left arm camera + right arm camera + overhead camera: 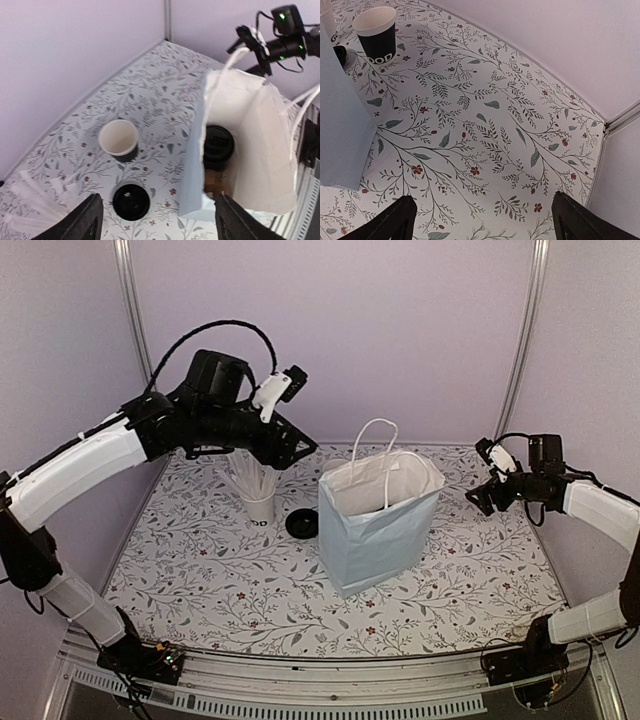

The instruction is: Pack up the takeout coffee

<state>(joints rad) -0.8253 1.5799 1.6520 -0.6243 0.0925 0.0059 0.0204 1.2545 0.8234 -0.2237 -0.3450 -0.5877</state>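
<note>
The left end effector (157,212) is hovering high over the counter (200,580), its fingers spreading wide and gripping nothing; at the far left a white cup of straws (258,502) is standing on the floral surface, outside the job as far as I can judge; next to it one black paper cup (119,139) is sitting upright and uncovered, its cream inside showing, and whether it is holding any drink I cannot tell; a flat black lid (131,201) is lying on the counter just beside that cup, apart from it; further right the pale blue bag (370,540) is standing upright with its mouth gaping and its handles sticking up; inside it a second coffee cup (218,145) is resting at the bottom, its top looking dark and round as if capped, with a brownish patch below it that I cannot identify; so the packing is appearing roughly half done, one coffee lying in the bag and the open one waiting outside; at the far right the right end effector (482,220) is hanging over bare counter, well apart from the bag, its fingers spreading fully and carrying nothing.
</note>
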